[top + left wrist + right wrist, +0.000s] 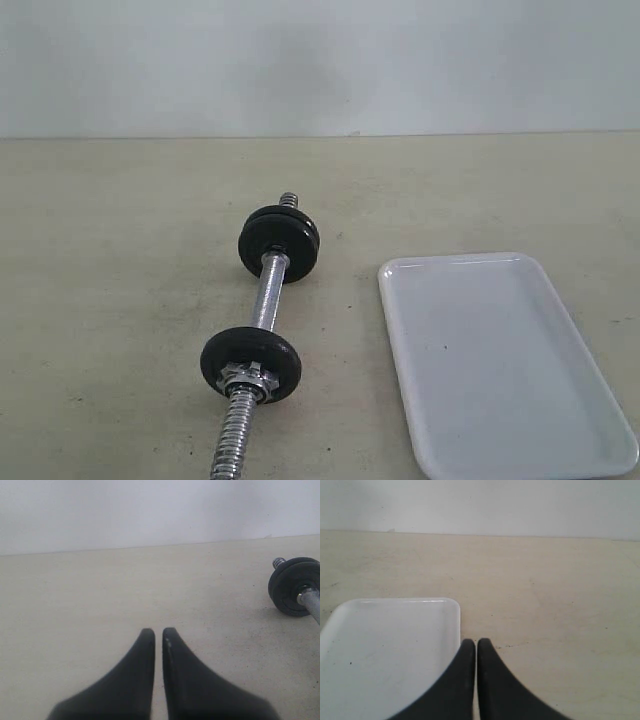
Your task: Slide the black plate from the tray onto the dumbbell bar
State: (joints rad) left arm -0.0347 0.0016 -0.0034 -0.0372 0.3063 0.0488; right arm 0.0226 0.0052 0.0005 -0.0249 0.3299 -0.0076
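Observation:
The dumbbell bar [266, 295] lies on the table left of centre, its threaded end toward the front edge. Two black plates [279, 243] sit together on its far end. Another black disc [250, 362] sits on the near end, with a chrome nut [248, 378] against it. The white tray [500, 360] at the right holds nothing. Neither gripper shows in the exterior view. My left gripper [158, 632] is shut and empty over bare table, with the far plates [295, 587] well off to one side. My right gripper [475, 642] is shut and empty beside the tray's corner [451, 605].
A pale wall [320, 60] runs behind the beige table. Bare tabletop [110, 280] stretches left of the bar, and a gap of table [345, 310] separates the bar from the tray. The tray's near end reaches almost to the front edge.

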